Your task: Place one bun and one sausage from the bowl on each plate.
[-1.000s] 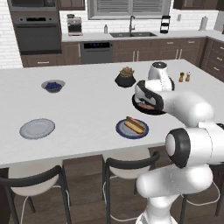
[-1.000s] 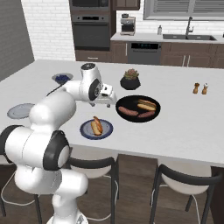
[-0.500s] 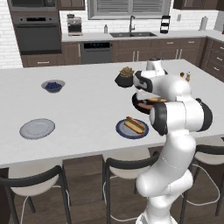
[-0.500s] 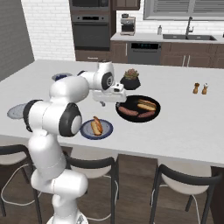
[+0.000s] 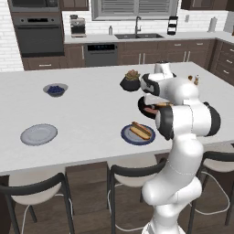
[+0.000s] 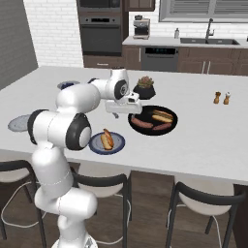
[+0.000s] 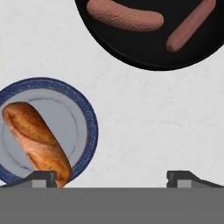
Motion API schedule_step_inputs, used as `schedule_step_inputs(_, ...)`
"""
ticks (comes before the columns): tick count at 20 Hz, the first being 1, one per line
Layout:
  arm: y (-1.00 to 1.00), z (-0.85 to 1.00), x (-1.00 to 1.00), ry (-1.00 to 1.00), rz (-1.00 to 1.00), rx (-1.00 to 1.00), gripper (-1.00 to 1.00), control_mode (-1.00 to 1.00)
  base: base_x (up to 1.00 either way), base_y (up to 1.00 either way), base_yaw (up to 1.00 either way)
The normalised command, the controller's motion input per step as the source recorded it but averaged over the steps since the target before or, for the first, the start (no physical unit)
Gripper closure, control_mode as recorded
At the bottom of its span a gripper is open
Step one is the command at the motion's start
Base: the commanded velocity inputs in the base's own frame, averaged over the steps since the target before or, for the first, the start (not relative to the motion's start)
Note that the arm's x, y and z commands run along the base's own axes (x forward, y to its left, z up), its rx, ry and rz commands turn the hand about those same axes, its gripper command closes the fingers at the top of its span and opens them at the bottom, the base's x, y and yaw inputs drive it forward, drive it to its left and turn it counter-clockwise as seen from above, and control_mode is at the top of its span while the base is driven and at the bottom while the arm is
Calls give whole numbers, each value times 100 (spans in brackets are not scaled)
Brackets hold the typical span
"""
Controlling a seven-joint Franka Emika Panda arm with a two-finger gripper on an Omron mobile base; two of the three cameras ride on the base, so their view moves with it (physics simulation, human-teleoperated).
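The pale grey plate lies bare far left. The blue-rimmed plate holds one bun. Fingers spread wide, empty, above the tabletop. Right, the black bowl offers firm, matte, bumpy-looking sausages; grip one mid-length.

white brick wall | dark cabinets | wood floor
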Motion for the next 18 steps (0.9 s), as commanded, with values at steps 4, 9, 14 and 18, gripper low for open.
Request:
schedule_step_inputs(4,-2,7,-32,-7,0,0,-100,-100,0,0,0)
schedule_step_inputs(9,-6,0,-7,-2,0,0,-100,100,-10,-59,0)
schedule_step_inputs(14,0,0,0,0,0,0,-100,100,8,-97,1)
schedule_step_inputs(18,0,0,0,0,0,0,-100,100,79,-51,4)
